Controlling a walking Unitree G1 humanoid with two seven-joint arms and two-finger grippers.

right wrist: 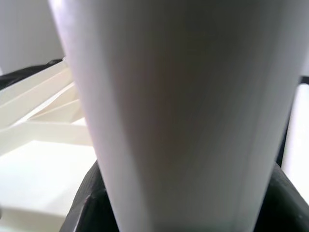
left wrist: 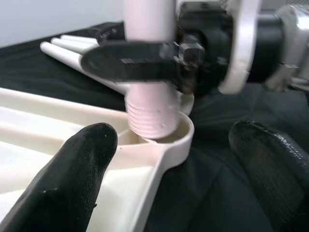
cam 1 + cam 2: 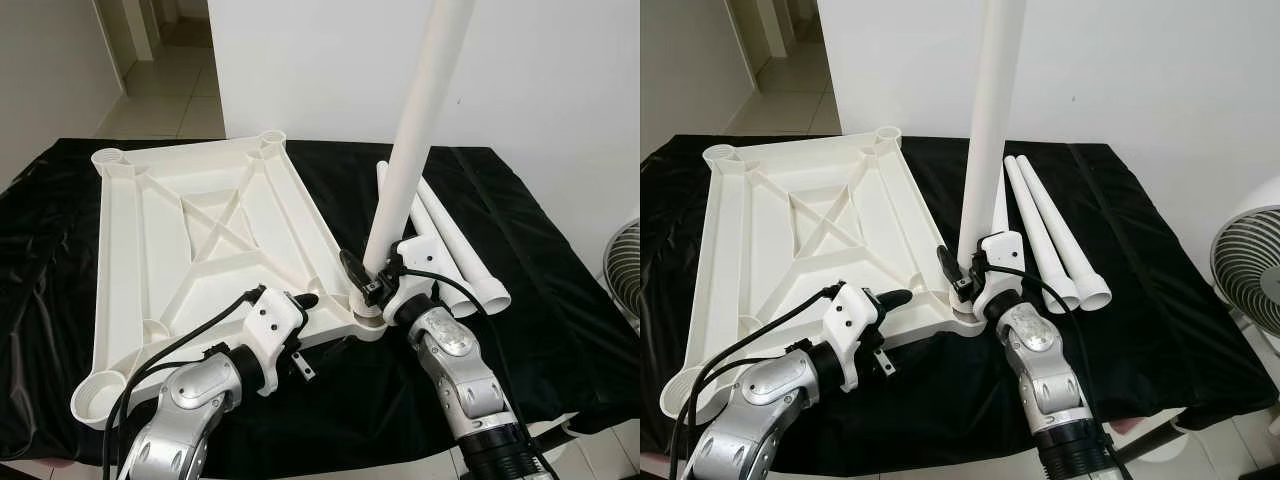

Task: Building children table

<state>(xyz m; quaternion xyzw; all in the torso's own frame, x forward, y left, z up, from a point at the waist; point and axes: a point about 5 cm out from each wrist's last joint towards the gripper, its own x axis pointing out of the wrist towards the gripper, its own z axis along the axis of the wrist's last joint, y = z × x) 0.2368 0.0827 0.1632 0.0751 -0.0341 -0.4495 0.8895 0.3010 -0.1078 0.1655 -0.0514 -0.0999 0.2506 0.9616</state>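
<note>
A white plastic tabletop [image 3: 200, 260] lies upside down on a bench draped in black cloth [image 3: 540, 300], its ribbed underside facing up and a round socket at each corner. At its near right corner socket [image 2: 181, 137] a long white table leg [image 3: 415, 140] stands almost upright, leaning slightly to the right, with its threaded lower end sitting in the mouth of the socket. The right claw [image 3: 368, 278] grips this leg just above the thread, one black finger on each side of the tube. The left claw [image 3: 303, 304] rests at the near edge of the tabletop, just left of that socket, its fingers [image 2: 72, 179] spread wide with nothing between them; one lies over the tabletop's rim, the other over the cloth. Three more white legs [image 3: 1050, 235] lie side by side on the cloth to the right of the tabletop, their wide ends toward the near side. A white fan [image 3: 1250, 265] stands off the bench's right edge.
</note>
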